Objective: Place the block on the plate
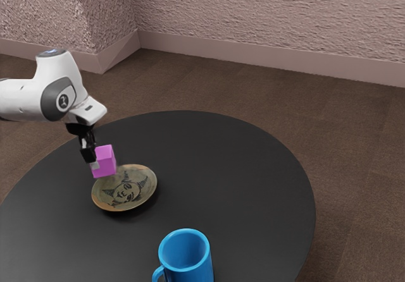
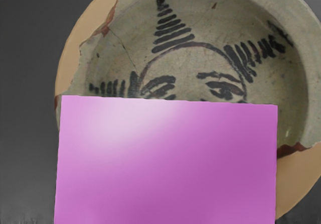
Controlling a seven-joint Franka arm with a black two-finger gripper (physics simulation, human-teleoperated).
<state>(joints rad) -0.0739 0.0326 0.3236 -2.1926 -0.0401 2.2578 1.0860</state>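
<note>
My gripper (image 1: 96,162) is at the exterior view's left, shut on the pink block (image 1: 105,160), one dark finger with a pale tip lying against its side. The block is held over the rim area of the round plate (image 1: 130,193), which has a dark face drawn on it. How much height lies between block and plate I cannot tell. In the wrist view the block (image 2: 168,158) is large at the lower edge, hiding the lower part of the plate (image 2: 193,25).
A blue mug (image 1: 185,257) stands on the round black table (image 1: 247,187), toward the exterior view's bottom edge. The table's curved edge runs past the mug on the exterior view's right.
</note>
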